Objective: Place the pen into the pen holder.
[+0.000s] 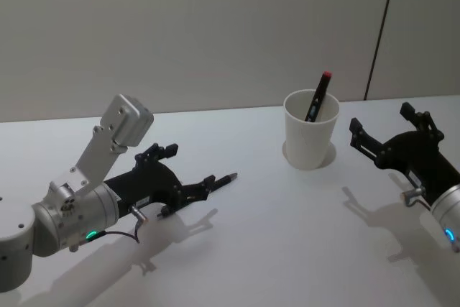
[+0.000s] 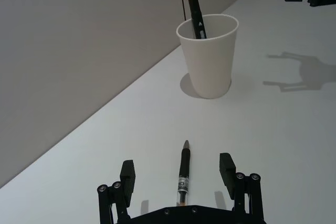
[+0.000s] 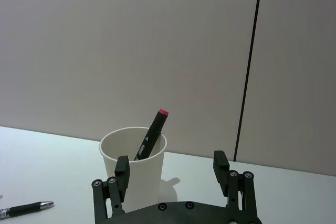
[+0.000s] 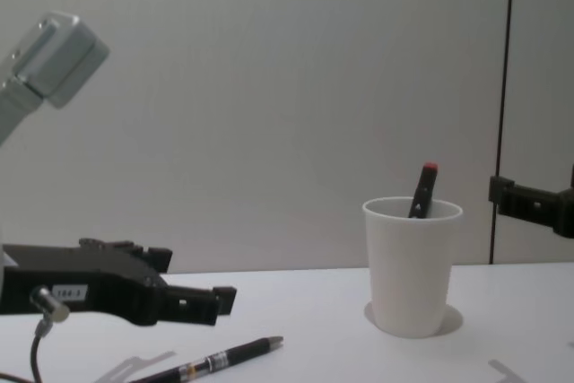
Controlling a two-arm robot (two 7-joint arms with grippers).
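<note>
The pen (image 2: 184, 174) is lying flat on the bench (image 1: 273, 235), left of the middle, its long axis running between the spread fingers of my left tool (image 2: 177, 165) and its tip pointing towards the pen holder (image 1: 310, 138) near the far edge. That tool is gripping nothing, and I judge it is straddling the barrel so that closing pinches it crosswise. My right tool (image 1: 384, 121) is hovering open near the right edge, beside the holder, where a red-capped marker (image 1: 318, 98) is leaning.

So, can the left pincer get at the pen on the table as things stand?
Probably yes: the left pincer is open and low, and the pen lies between its fingers with nothing blocking it.
</note>
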